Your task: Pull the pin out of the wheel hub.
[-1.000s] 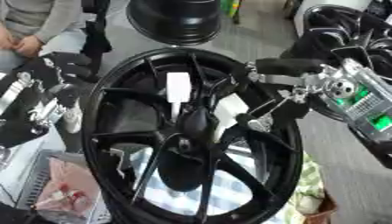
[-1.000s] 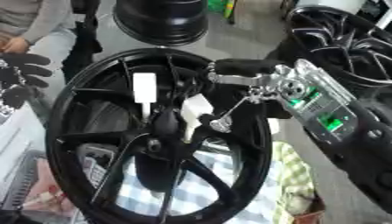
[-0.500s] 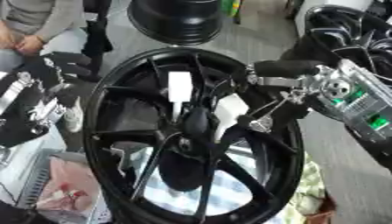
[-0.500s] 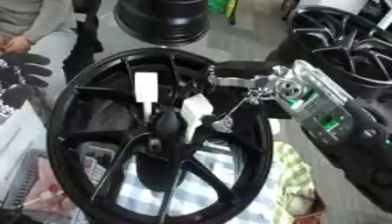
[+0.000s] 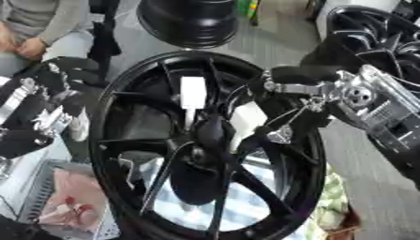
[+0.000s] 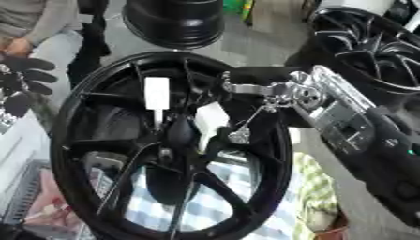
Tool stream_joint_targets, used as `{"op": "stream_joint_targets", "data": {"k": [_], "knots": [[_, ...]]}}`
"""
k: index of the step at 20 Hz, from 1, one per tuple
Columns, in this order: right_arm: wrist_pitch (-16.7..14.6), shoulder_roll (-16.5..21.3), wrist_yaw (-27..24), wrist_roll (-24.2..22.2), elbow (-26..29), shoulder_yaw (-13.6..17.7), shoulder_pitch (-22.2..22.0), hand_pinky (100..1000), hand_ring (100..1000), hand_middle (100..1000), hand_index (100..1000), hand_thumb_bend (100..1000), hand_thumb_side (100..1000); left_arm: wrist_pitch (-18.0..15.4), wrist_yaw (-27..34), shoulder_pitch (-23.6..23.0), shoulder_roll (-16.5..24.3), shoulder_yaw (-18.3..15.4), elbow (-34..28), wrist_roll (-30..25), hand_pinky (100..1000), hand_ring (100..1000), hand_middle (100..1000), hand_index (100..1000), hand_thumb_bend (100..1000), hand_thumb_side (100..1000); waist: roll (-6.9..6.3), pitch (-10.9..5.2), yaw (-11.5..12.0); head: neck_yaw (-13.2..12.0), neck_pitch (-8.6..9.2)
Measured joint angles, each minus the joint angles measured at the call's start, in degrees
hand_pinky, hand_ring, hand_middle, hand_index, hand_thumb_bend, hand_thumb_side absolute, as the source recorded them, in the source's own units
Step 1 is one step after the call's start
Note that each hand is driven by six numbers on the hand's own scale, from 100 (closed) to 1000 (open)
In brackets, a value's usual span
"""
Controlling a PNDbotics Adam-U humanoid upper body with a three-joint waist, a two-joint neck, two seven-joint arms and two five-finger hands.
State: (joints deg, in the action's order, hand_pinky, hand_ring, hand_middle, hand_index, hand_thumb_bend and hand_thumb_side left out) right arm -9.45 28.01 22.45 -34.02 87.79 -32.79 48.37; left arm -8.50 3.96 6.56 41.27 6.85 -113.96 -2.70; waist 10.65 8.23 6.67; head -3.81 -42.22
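A large black wheel hub (image 5: 123, 140) lies flat in the middle, its spokes meeting at a dark centre (image 5: 209, 133). A white block-shaped pin head (image 5: 246, 119) stands just right of the centre. A flat white tag (image 5: 193, 91) on a thin stem stands left of it. My right hand (image 5: 344, 96) reaches in from the right. A curled finger lies above the white block and its thumb touches the block's lower edge, so the block is pinched between them. My left hand (image 6: 20, 79) rests at the left edge, outside the rim, fingers spread.
A second black wheel (image 5: 193, 23) stands at the far side and another (image 6: 369, 47) at the upper right. A checked cloth (image 6: 238, 187) lies under the hub. A tray (image 5: 74, 206) with pinkish items sits at the lower left. A person sits at the upper left.
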Motion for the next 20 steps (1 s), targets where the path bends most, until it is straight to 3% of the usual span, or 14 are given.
{"op": "stream_joint_targets", "data": {"k": [2,4,12,20], "knots": [[-0.2,0.0,0.0,1.9,0.0,0.0,-0.1,653,655,332,397,155,100,0.0,0.0,0.0,0.0,0.0,0.0,0.0,719,778,788,863,302,689,0.00,0.02,0.0,0.0,0.01],[-0.5,0.0,-0.1,4.0,0.3,0.1,-0.4,643,644,317,382,148,100,0.0,0.0,0.0,0.0,0.0,0.0,0.0,719,778,788,863,302,690,0.00,0.09,0.0,0.0,0.03],[0.1,0.0,-1.8,10.3,1.9,1.2,-0.6,630,642,309,379,118,100,0.0,0.0,0.0,0.0,0.0,0.0,0.0,719,778,787,863,301,690,0.00,0.13,-0.3,0.0,0.04],[1.6,0.1,-4.1,14.1,4.4,5.1,-0.7,635,647,315,387,117,100,0.2,0.0,-0.1,0.0,0.0,0.0,0.1,720,778,788,863,302,690,0.00,-0.20,-0.9,-0.1,-0.01]]}}
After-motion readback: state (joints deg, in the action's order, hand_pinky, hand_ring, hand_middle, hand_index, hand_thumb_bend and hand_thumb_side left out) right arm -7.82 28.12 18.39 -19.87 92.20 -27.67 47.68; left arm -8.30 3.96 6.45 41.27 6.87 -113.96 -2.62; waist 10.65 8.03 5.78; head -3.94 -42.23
